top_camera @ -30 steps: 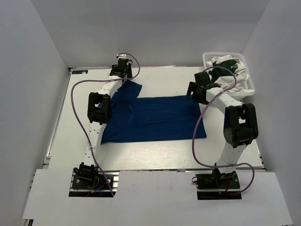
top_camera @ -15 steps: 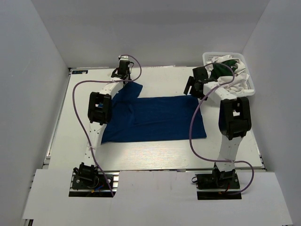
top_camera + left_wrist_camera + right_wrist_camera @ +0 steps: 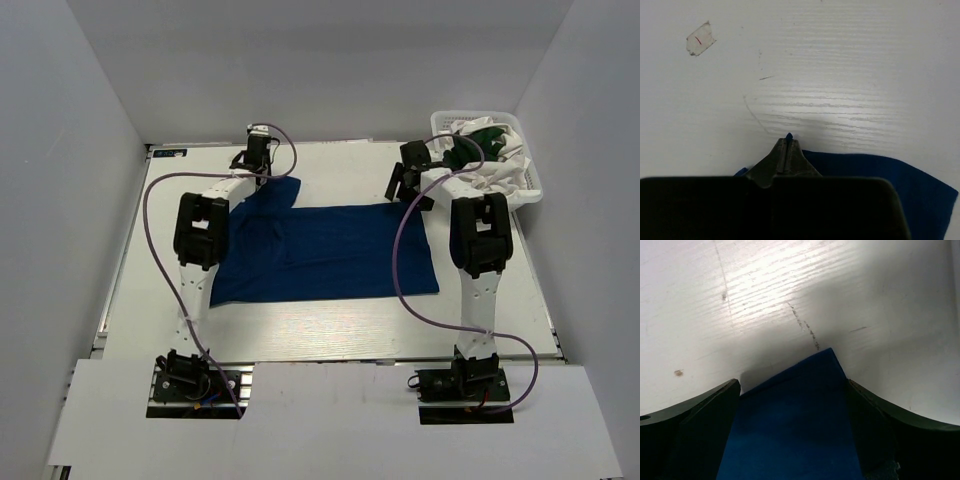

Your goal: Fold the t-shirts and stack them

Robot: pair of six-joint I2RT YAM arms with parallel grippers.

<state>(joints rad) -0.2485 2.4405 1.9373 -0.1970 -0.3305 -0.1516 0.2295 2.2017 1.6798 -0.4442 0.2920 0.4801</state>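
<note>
A royal blue t-shirt (image 3: 325,250) lies spread flat across the middle of the table. My left gripper (image 3: 262,177) is at its far left sleeve, shut on the cloth's edge; a blue tip (image 3: 788,135) of the cloth pokes out between the closed fingers (image 3: 796,155). My right gripper (image 3: 410,196) hangs over the far right corner of the t-shirt with its jaws wide open. That blue corner (image 3: 812,390) lies between the two fingers (image 3: 700,415), untouched. More t-shirts, dark green (image 3: 478,135) and white (image 3: 505,172), are piled in the basket.
A white plastic mesh basket (image 3: 527,196) stands at the far right corner of the table. A small scrap of tape (image 3: 700,40) is stuck on the tabletop beyond the left gripper. Grey walls enclose the table on three sides.
The left gripper has closed on the far left sleeve edge of the blue t-shirt. The right arm has swung forward and left, bringing its open gripper over the far right corner.
</note>
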